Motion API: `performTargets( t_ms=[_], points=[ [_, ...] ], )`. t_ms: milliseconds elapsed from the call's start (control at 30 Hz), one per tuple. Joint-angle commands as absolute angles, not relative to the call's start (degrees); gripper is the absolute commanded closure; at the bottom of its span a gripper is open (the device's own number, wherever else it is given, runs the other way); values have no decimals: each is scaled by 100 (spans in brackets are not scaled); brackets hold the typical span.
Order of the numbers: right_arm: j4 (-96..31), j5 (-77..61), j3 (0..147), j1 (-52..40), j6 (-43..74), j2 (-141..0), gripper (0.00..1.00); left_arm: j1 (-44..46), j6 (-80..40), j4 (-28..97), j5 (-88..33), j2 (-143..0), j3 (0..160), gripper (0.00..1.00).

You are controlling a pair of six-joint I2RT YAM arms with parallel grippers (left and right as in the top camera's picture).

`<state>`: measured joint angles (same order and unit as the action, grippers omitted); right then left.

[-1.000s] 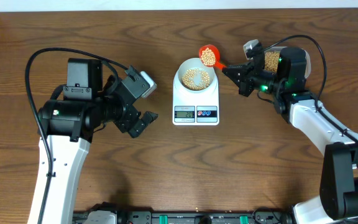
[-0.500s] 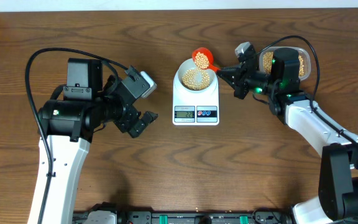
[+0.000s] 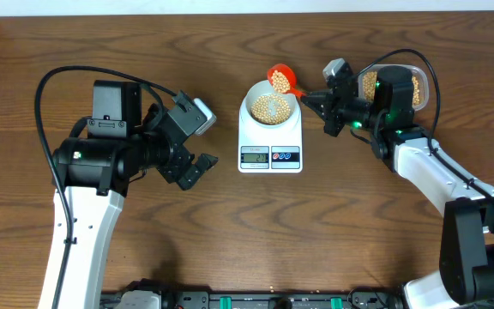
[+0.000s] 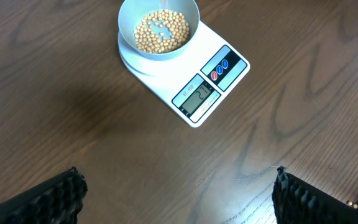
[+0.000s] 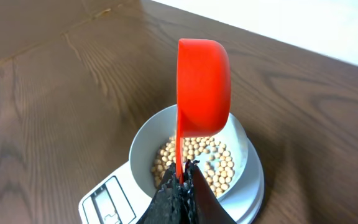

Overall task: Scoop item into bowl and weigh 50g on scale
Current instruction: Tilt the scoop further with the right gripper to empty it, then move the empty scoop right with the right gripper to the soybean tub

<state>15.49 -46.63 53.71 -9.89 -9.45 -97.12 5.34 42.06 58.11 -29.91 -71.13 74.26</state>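
The white bowl stands on the white scale, partly filled with tan beans. My right gripper is shut on the handle of a red scoop, which hangs over the bowl's far right rim with beans in it. In the right wrist view the scoop is turned on its side above the bowl, and the gripper pinches its thin handle. My left gripper stands open left of the scale, holding nothing. In the left wrist view its fingers are wide apart over bare wood, with the bowl and scale ahead.
A clear plastic tub with more beans sits at the back right, partly hidden behind the right arm. The table's back edge runs just beyond the scoop.
The right arm has turned a little, keeping the scoop over the bowl's back right rim. The left arm has not moved.
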Motion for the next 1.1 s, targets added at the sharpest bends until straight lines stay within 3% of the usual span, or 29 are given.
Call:
performTargets(
  t_ms=[0, 1067],
  points=[
    [1706, -4930, 5384, -1024, -1251, -9762, 99, 510, 4261, 5826, -3087, -7072, 7524, 2],
    [1610, -4873, 5384, -1055, -1262, -9762, 99, 510, 4261, 5824, -3085, -7072, 7524, 2]
  ],
)
